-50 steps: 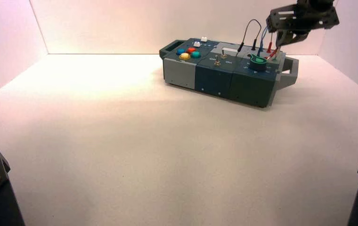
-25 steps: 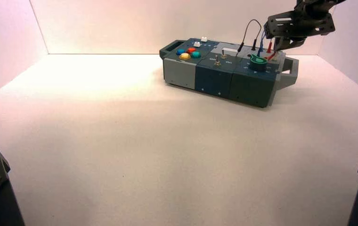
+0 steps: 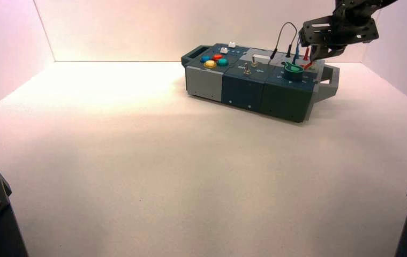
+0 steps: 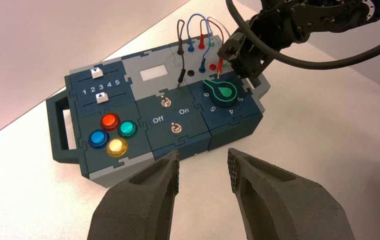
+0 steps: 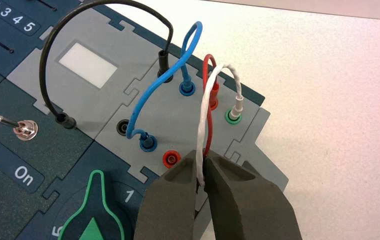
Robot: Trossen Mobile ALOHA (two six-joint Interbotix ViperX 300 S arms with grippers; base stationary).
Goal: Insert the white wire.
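The right gripper [image 5: 200, 159] has just come lower over the box's right end, bringing the thin white looped wire [image 5: 203, 120], pinched in its closed fingers, nearer insertion. The wire's other plug sits in the round green-ringed socket [image 5: 233, 117]. The open left gripper [image 4: 203, 167] waits before the box [image 3: 243, 101].

Bright light; glare whitens the far-left table [image 3: 110, 80]; soft shadows.

Thin, pale white wire [image 5: 202, 120], arched in a loop near the middle of the right wrist view; white plug seated in the green-ringed socket [image 5: 233, 116], right of center; other end pinched in the right pincer [image 5: 204, 156], plug hidden, lower center.
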